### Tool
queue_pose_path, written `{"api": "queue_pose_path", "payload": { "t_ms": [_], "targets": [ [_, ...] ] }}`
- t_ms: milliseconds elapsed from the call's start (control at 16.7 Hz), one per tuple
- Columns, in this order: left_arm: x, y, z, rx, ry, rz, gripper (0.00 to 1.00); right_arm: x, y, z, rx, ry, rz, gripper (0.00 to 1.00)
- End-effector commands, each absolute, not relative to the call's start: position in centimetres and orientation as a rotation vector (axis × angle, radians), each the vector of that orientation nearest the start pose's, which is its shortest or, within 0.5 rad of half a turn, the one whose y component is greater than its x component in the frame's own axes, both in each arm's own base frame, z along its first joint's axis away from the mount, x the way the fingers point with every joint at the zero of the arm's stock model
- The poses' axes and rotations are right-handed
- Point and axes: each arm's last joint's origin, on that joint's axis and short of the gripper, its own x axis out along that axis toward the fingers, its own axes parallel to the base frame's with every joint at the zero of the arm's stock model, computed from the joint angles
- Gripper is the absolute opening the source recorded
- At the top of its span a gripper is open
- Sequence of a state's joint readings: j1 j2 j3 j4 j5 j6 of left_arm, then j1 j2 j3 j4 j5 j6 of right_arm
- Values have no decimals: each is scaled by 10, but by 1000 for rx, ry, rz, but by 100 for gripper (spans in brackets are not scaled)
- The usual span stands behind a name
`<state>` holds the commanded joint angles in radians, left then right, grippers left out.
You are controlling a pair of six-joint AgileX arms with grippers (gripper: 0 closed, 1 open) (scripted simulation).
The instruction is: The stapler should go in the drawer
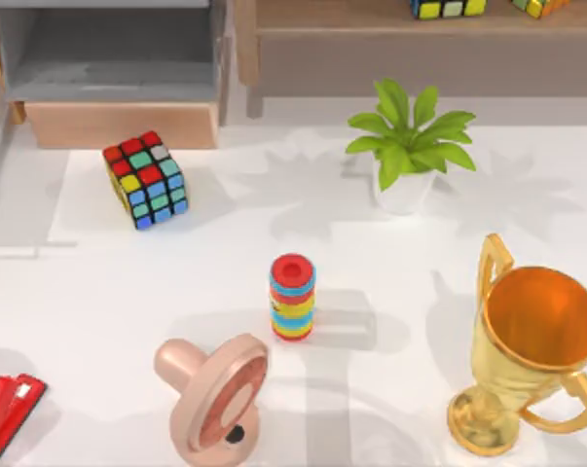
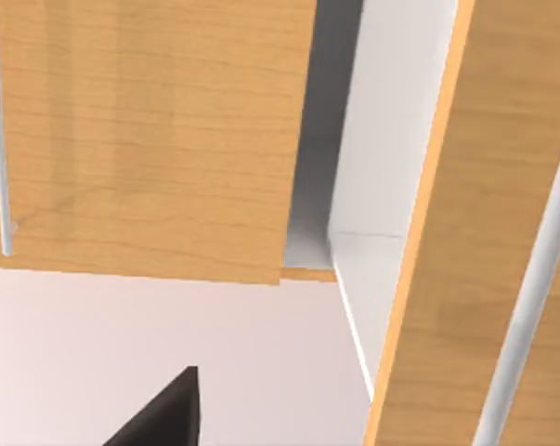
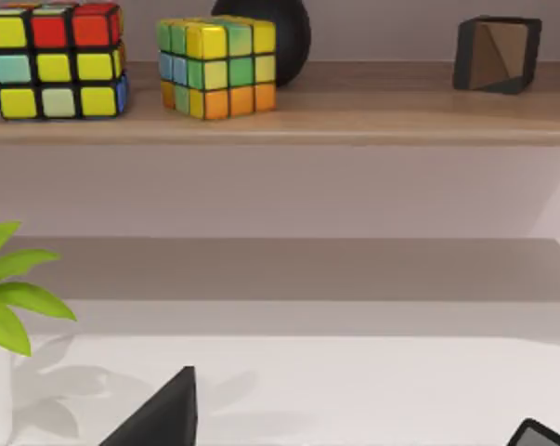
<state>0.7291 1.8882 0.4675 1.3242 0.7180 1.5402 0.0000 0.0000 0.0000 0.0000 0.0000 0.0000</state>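
The bright red stapler point(image 1: 6, 413) lies flat at the table's front left corner, partly cut off by the top view's edge. The drawer point(image 1: 123, 125) stands open at the back left, its grey inside bare behind the light tan front panel. In the left wrist view a dark part of my left gripper point(image 2: 163, 418) hangs close before light wooden panels with a grey gap between them. My right gripper point(image 3: 354, 432) is open above the white table, facing the brown shelf point(image 3: 280, 121), with nothing between its fingers.
A colourful cube point(image 1: 145, 180) sits just in front of the drawer. A striped ring stack point(image 1: 292, 297) stands mid-table, with a pink pacifier point(image 1: 215, 394) at the front. A gold trophy point(image 1: 531, 355) stands front right and a potted plant point(image 1: 410, 146) back right.
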Motion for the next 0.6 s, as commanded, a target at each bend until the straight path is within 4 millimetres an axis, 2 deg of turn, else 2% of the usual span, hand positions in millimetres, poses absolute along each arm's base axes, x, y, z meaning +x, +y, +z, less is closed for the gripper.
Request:
{"api": "queue_pose_path", "payload": {
  "t_ms": [300, 600],
  "targets": [
    [243, 176, 140, 1206, 226, -75, 100, 106, -1, 160, 0, 0, 0, 100],
    [250, 142, 170, 825, 479, -181, 100, 106, -1, 160, 0, 0, 0, 100]
  ]
}}
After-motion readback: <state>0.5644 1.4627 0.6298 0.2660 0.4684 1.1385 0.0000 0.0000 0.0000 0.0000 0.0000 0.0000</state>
